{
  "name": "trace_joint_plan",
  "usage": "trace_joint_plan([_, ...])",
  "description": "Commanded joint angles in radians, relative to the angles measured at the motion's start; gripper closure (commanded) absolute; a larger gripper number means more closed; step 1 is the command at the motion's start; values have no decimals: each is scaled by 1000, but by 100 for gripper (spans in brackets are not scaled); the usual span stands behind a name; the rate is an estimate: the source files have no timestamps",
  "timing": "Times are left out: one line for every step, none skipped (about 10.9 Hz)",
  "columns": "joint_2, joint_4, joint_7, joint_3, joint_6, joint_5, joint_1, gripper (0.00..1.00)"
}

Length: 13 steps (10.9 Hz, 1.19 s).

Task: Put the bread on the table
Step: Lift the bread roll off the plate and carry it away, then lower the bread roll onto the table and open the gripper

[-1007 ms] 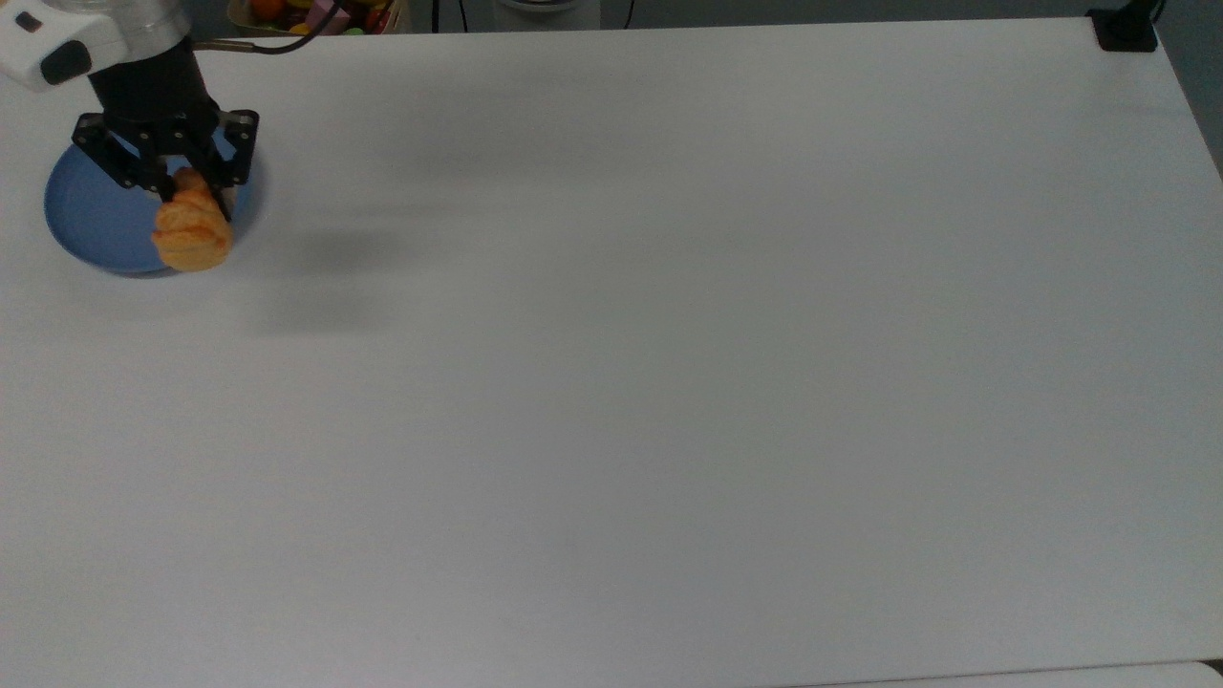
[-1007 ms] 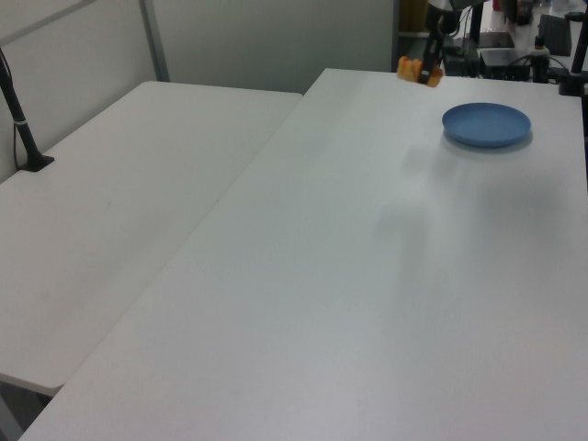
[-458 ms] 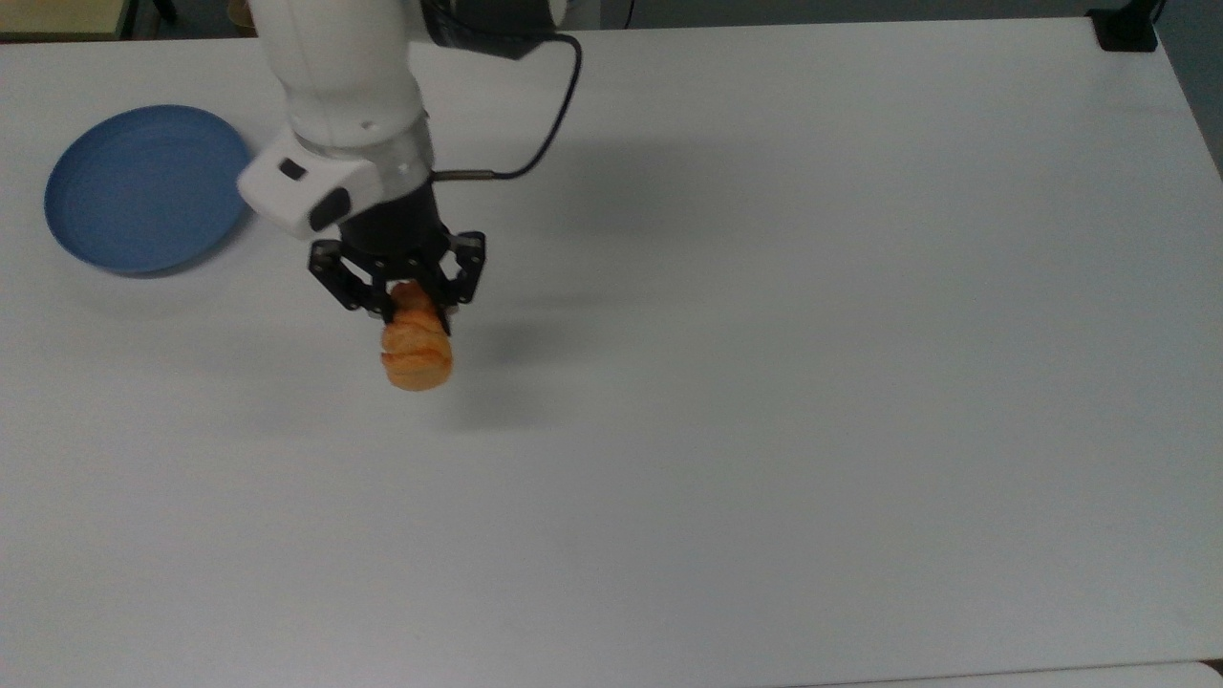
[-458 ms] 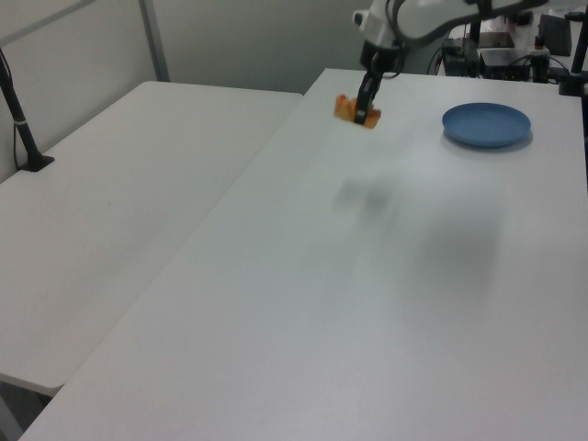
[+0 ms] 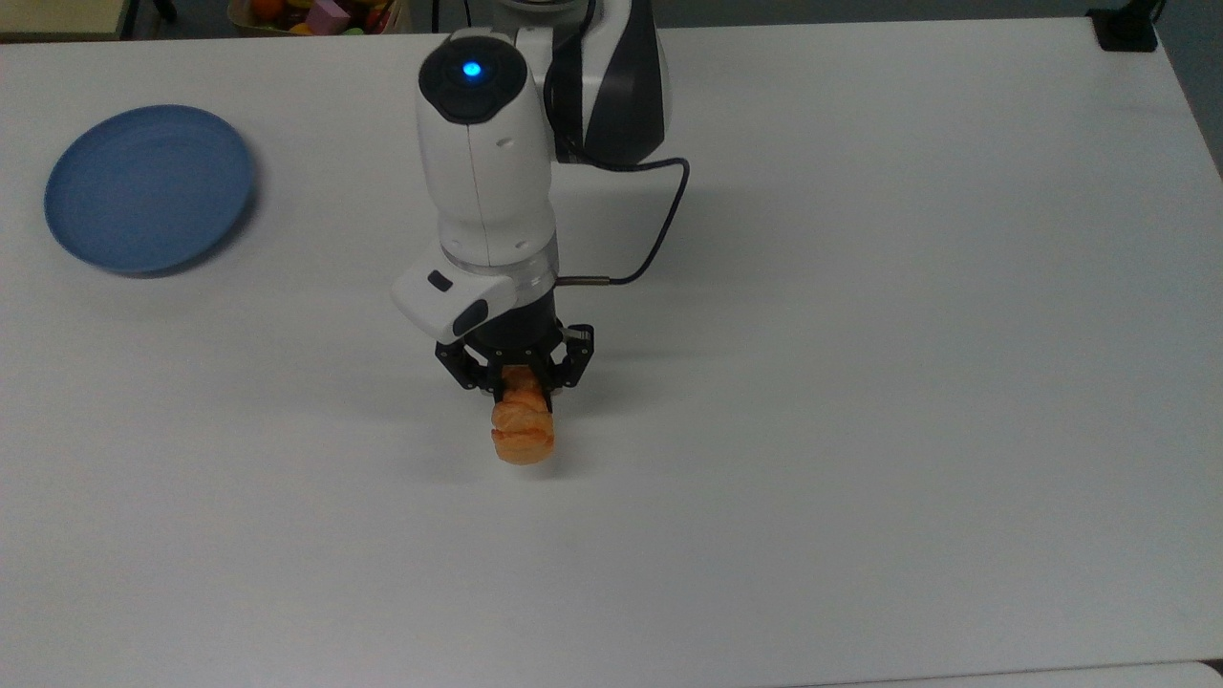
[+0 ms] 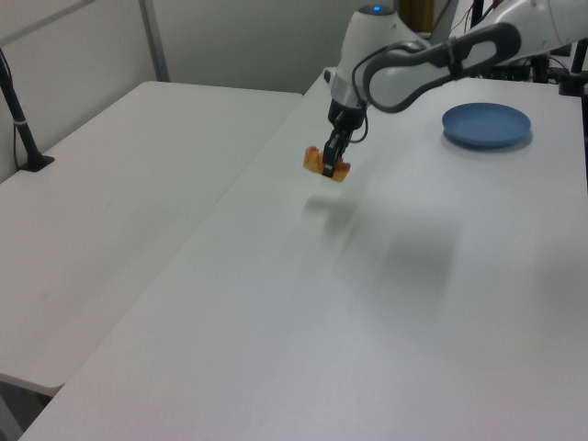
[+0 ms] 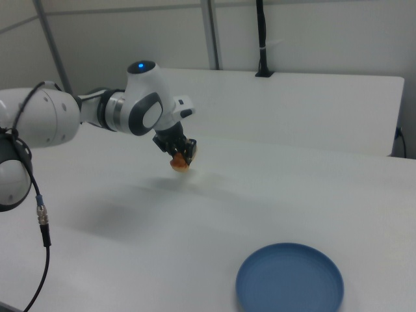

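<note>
Beneath the gripper [image 5: 517, 390], the bread [image 5: 523, 428] hangs pinched between closed fingers, clear of the table [image 5: 860, 382]; blue plate [image 5: 148, 187] well apart to the top view's left; risk: release from this height, roll bounces or rolls off-spot.

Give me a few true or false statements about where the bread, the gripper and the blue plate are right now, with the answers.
1. The gripper is shut on the bread. True.
2. The bread lies on the blue plate. False: the plate holds nothing; the bread hangs in the gripper.
3. The bread rests flat on the table. False: in the left view it hangs above its shadow.
4. The plate lies at the top view's left, apart from the gripper. True.
</note>
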Motion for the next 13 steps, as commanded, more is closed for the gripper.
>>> trace_joint_plan([70, 46, 34, -7, 44, -9, 20, 57])
trace_joint_plan([76, 44, 35, -7, 47, -10, 20, 57])
trace_joint_plan([90, 43, 35, -7, 58, -10, 23, 57])
trace_joint_plan([94, 43, 35, -7, 63, -10, 24, 56])
trace_joint_plan([94, 41, 35, -7, 64, -10, 24, 48])
trace_joint_plan([94, 40, 34, -5, 64, -10, 24, 32])
trace_joint_plan([94, 37, 37, -5, 64, -20, 27, 18])
trace_joint_plan([93, 37, 40, -5, 66, -23, 27, 0])
trace_joint_plan([87, 37, 39, -4, 63, -28, 27, 0])
trace_joint_plan([64, 35, 38, -4, 58, -29, 27, 0])
trace_joint_plan([43, 24, 37, -4, 51, -28, 27, 0])
trace_joint_plan([-8, 0, 37, -4, 43, -28, 24, 0])
trace_joint_plan([-63, -41, 38, -4, 16, -26, 18, 0])
